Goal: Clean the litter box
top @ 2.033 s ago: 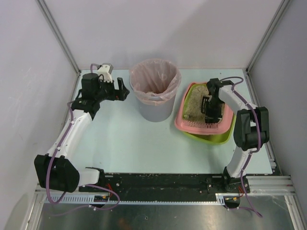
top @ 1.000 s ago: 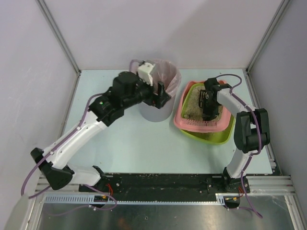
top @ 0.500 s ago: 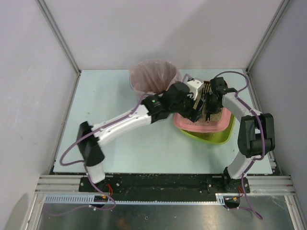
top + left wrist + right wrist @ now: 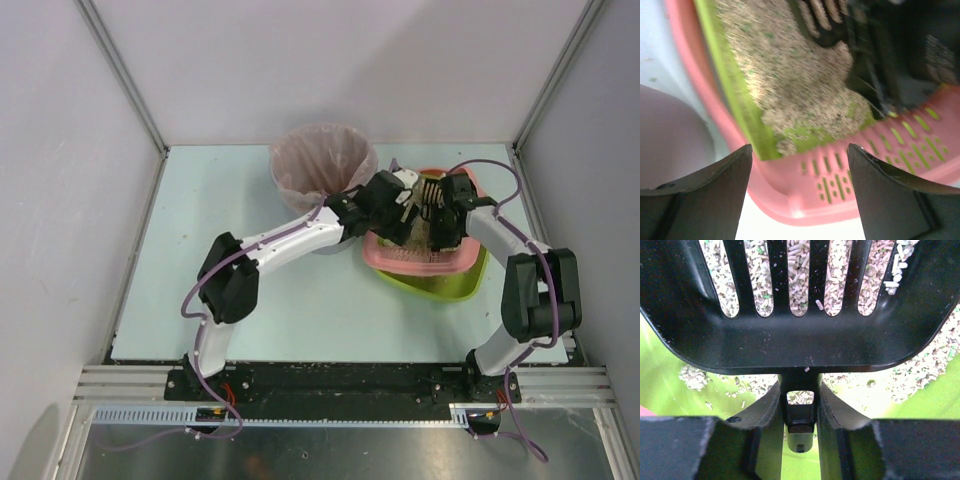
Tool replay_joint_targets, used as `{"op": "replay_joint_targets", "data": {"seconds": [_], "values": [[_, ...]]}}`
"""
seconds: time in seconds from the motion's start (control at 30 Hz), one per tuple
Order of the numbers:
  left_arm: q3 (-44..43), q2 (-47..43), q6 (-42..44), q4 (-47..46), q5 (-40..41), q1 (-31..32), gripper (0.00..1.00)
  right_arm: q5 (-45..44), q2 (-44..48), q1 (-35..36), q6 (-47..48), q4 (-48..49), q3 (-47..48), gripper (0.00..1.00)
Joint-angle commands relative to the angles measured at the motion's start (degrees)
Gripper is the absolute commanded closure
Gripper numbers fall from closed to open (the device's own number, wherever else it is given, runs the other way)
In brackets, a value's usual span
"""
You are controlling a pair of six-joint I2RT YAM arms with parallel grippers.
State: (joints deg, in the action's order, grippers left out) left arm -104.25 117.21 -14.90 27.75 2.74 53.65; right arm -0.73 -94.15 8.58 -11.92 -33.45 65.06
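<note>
While the overhead shows only both arms crowding the litter box (image 4: 415,263), far right on the bench (image 4: 330,312), my wrist cameras show left gripper (image 4: 799,151) jaws apart, right gripper (image 4: 800,401) jaws clamped on the scoop (image 4: 790,347).

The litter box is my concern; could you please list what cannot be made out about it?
- Top view: the left arm and right arm cover the litter box's middle.
- Left wrist view: blurred; the box's far side is cut off.
- Right wrist view: the scoop hides most litter.
</note>
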Motion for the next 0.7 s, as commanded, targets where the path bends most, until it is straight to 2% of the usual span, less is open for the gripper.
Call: {"op": "replay_joint_targets", "data": {"seconds": [0.0, 0.03, 0.13, 0.23, 0.33, 0.67], "values": [[-3.77, 0.3, 3.2, -1.47, 4.99, -1.96, 0.19, -0.94, 5.02, 0.3, 0.85, 2.16, -1.33, 0.68], [-4.03, 0.65, 3.29, -1.47, 4.99, -2.49, 0.19, -0.76, 5.98, 0.3, 0.94, 2.25, -1.86, 0.61], [-4.82, 2.4, 3.91, -1.47, 4.29, -4.34, 0.18, -0.32, 7.13, 0.3, 1.55, 2.51, -2.13, 0.52], [-5.52, 3.9, 4.35, -1.56, 1.83, -5.22, 0.18, 0.12, 7.22, 0.3, 2.17, 2.95, -2.13, 0.47], [-6.4, 5.39, 5.14, -1.38, 1.74, -5.22, 0.18, 0.2, 7.84, 0.3, 1.99, 3.39, -2.48, 0.46], [-4.04, 5.58, 6.19, -1.56, 3.32, -3.91, 0.18, 4.33, 18.82, -0.14, -0.03, 7.08, -2.74, 0.39]]}}
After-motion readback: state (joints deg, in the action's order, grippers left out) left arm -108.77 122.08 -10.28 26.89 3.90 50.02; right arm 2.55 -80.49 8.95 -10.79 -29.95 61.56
